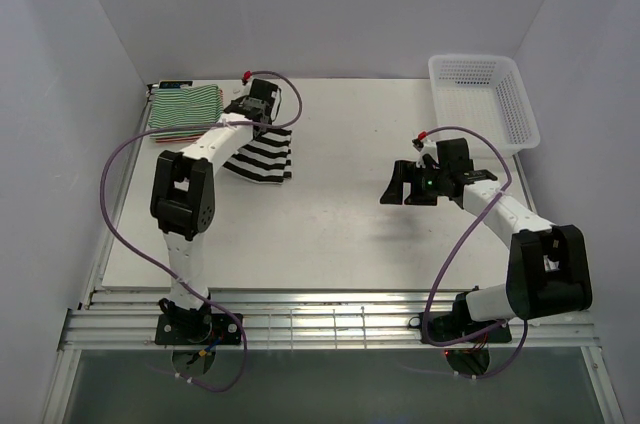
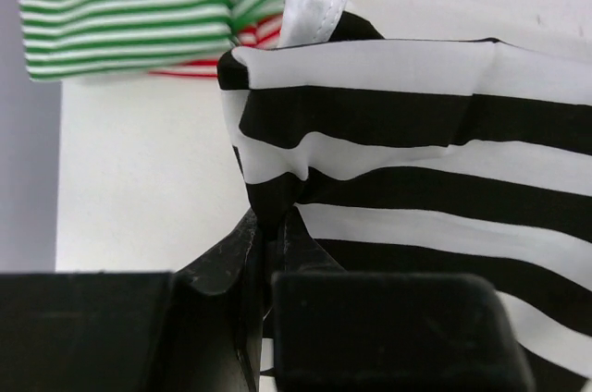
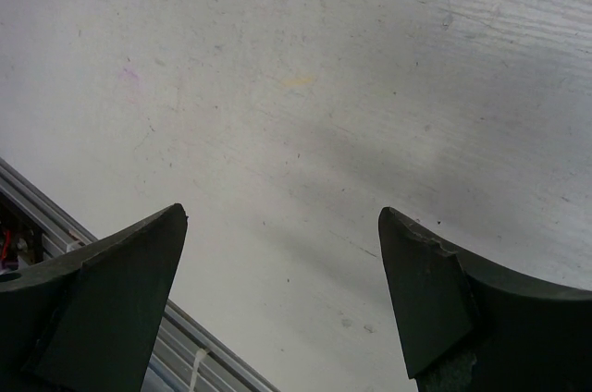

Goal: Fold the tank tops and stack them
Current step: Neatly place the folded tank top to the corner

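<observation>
The black-and-white tank top [image 1: 262, 154] hangs from my left gripper. My left gripper [image 1: 262, 120] is shut on a pinched fold of it; in the left wrist view the fingertips [image 2: 270, 230] close on the cloth [image 2: 407, 124]. The green-and-white tank top [image 1: 185, 109] lies folded at the far left corner, and it also shows in the left wrist view [image 2: 120, 13]. A red-and-white tank top [image 2: 254, 36] peeks out from under it. My right gripper [image 1: 400, 184] hangs open over bare table at centre right, with nothing between its fingers [image 3: 282, 226].
A white lattice basket [image 1: 482, 96] stands at the far right corner. The table [image 1: 340, 224] is white, with metal rails [image 1: 330, 319] along its near edge. Walls close in on the left, back and right.
</observation>
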`<state>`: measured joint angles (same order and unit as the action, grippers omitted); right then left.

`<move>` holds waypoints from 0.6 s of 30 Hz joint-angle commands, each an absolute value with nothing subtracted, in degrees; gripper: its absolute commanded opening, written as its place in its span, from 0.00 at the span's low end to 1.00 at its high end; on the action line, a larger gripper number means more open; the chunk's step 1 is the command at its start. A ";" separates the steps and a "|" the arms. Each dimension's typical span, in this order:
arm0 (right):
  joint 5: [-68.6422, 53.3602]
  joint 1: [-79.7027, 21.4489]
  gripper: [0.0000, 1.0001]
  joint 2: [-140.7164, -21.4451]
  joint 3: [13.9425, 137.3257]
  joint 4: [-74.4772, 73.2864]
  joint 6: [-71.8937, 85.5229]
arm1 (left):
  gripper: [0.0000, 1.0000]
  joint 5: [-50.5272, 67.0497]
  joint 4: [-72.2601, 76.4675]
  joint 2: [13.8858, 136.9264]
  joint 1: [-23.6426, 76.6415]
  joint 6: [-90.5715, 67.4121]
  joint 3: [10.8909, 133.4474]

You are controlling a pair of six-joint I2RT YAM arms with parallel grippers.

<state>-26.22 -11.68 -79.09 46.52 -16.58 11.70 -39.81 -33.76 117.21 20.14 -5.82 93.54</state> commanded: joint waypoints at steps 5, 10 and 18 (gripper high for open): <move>-27.60 -10.72 0.90 -80.07 48.87 -16.00 10.90 | 0.00 -38.06 -26.90 116.98 13.80 5.70 103.18; -27.42 -10.46 0.90 -80.51 48.95 -16.00 10.90 | 0.00 -37.44 -23.91 117.69 11.87 10.63 106.34; -27.60 -10.37 0.90 -80.33 49.04 -16.00 10.99 | 0.00 -38.41 -23.47 118.74 9.06 12.04 111.27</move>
<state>-26.76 -10.61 -80.40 46.74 -16.58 11.55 -38.11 -24.93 119.83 9.85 10.72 108.25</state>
